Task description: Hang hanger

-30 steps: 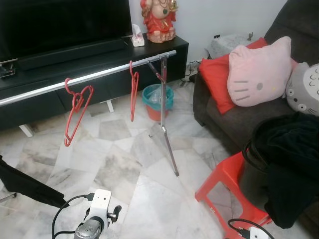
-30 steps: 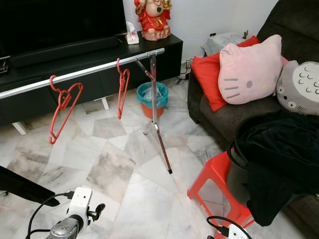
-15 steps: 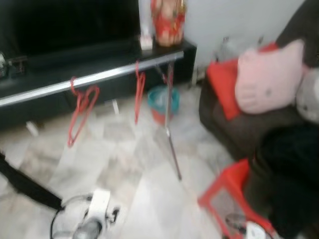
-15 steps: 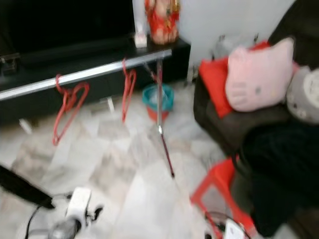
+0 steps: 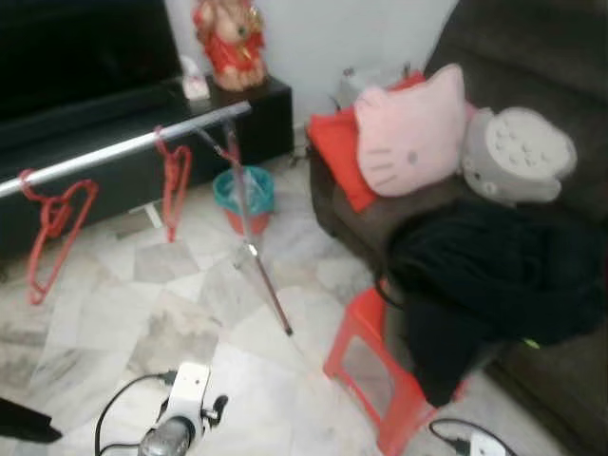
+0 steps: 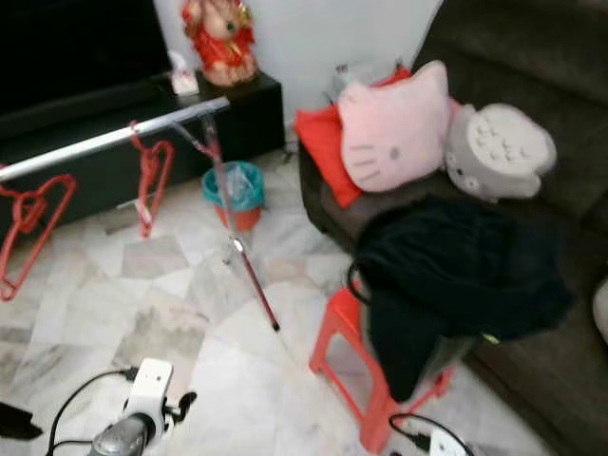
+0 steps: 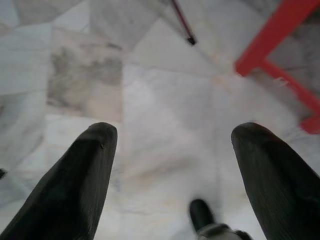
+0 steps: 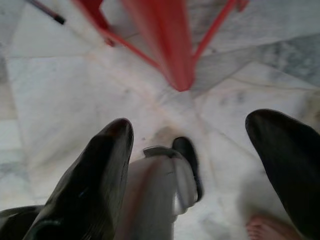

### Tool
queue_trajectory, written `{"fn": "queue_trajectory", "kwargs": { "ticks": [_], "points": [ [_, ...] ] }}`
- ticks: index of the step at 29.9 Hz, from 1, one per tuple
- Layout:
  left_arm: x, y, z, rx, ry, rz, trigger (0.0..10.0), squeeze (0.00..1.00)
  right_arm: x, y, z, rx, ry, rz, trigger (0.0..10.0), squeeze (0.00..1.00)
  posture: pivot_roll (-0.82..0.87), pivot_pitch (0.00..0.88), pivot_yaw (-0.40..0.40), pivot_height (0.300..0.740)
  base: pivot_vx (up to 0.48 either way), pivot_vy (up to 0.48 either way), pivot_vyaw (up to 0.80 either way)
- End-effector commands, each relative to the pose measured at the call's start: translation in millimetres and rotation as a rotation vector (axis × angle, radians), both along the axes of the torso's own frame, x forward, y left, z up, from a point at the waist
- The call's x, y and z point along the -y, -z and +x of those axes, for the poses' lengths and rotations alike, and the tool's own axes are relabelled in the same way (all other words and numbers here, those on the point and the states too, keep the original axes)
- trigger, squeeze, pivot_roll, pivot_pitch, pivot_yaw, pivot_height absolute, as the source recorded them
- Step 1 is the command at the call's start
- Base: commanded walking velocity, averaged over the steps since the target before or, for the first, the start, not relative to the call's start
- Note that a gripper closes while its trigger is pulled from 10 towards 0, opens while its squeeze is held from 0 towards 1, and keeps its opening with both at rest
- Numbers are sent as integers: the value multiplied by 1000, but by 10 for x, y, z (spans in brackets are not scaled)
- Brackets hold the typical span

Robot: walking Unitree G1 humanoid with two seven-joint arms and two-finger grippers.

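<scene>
Two red hangers hang on the silver rail (image 5: 123,149): one hanger (image 5: 47,228) at the far left, another hanger (image 5: 174,182) near the rail's end by its stand (image 5: 255,256). My left gripper (image 7: 172,165) hangs low over the marble floor, open, with nothing between its black fingers (image 7: 75,185). My right gripper (image 8: 200,160) is open too, above the floor beside a red stool leg (image 8: 165,45). The left wrist (image 5: 180,418) shows at the bottom of the head views.
A red plastic stool (image 5: 380,380) stands in front of the dark sofa (image 5: 532,85), with black clothing (image 5: 484,275) heaped on it. Cushions (image 5: 408,133) lie on the sofa. A teal bin (image 5: 244,195) and a black TV cabinet (image 5: 114,171) stand behind the rail. A person's toes (image 8: 267,230) show near my right gripper.
The head view has swung to the right: the rail and hangers have slid left in frame and more of the sofa and stool shows. Both arms still hang low.
</scene>
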State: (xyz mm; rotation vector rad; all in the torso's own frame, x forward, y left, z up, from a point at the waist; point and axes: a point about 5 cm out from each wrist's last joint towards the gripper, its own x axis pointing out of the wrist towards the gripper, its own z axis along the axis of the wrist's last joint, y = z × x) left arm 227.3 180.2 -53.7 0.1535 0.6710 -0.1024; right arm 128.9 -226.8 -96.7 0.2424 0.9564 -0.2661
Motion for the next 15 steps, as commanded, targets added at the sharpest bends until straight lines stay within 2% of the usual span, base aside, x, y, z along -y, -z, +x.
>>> {"fn": "queue_trajectory", "kwargs": {
  "ticks": [1, 6, 15],
  "points": [
    [-64, 18, -35, -15, 4, 24, 10000, 0, -9, -4, 19, 2, -5, 0, 10000, 0, -21, 0, 53, 740, 0, -285, 0],
    [-61, 16, -31, -15, 3, 24, 10000, 0, -8, -6, 25, 5, -1, -3, 10000, 0, -27, 0, 55, 740, 0, -282, 0],
    [-96, 15, -28, -25, -10, 27, 10000, 0, 0, -28, 60, 42, 25, -26, 10000, 0, -54, 0, 69, 740, 0, 0, 0]
  ]
}}
